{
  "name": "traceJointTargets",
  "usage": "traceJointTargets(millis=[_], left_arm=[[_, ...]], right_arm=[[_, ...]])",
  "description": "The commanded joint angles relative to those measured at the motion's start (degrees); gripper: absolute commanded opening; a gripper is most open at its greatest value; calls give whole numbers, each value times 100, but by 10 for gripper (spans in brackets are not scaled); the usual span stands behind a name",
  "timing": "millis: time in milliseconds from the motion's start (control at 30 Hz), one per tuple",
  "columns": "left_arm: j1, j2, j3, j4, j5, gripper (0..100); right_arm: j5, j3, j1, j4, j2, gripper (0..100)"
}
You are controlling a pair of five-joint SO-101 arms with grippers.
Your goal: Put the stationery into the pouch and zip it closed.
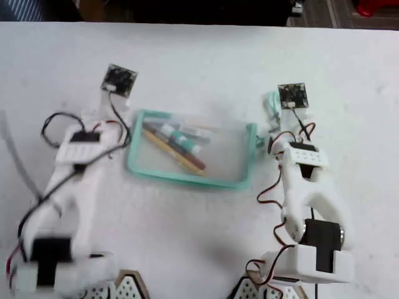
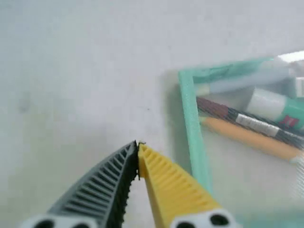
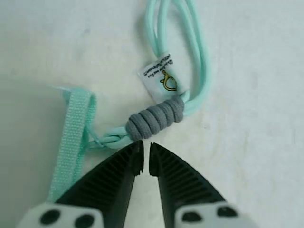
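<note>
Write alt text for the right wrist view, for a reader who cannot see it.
The right gripper, barely open and holding nothing, points at a grey wrap binding a mint cord loop with a white tag. A mint webbing strap lies beside it on the white table.

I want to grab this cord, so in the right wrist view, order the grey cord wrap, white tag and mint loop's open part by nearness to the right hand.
1. Grey cord wrap, just ahead of the right hand.
2. White tag, beyond the wrap, on the cord.
3. Mint loop's open part, farthest, past the tag.
</note>
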Motion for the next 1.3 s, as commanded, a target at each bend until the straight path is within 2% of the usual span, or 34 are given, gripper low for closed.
traceJointTargets(millis=[0,167,400,567,667,867,1033,1267], left_arm=[[-40,1903,-1345,-62,97,21],[-22,2624,-2655,1222,105,21],[40,3363,-3640,2215,545,21],[725,3407,-3508,3024,589,21],[1033,3407,-3402,3218,607,21],[1077,3389,-3270,3490,1020,21],[365,2615,-3138,3842,1029,21],[-242,-92,-2224,4413,985,22]], right_arm=[[9,-79,-268,22,-13,16],[9,-413,-277,119,347,16],[9,-1582,-321,1332,1200,16],[18,-1670,-576,1446,1288,16],[387,-1670,-611,1455,1305,16],[527,-1670,-637,1552,1305,16],[484,-1662,-462,1622,1279,16],[484,-1495,-453,1640,998,16]])
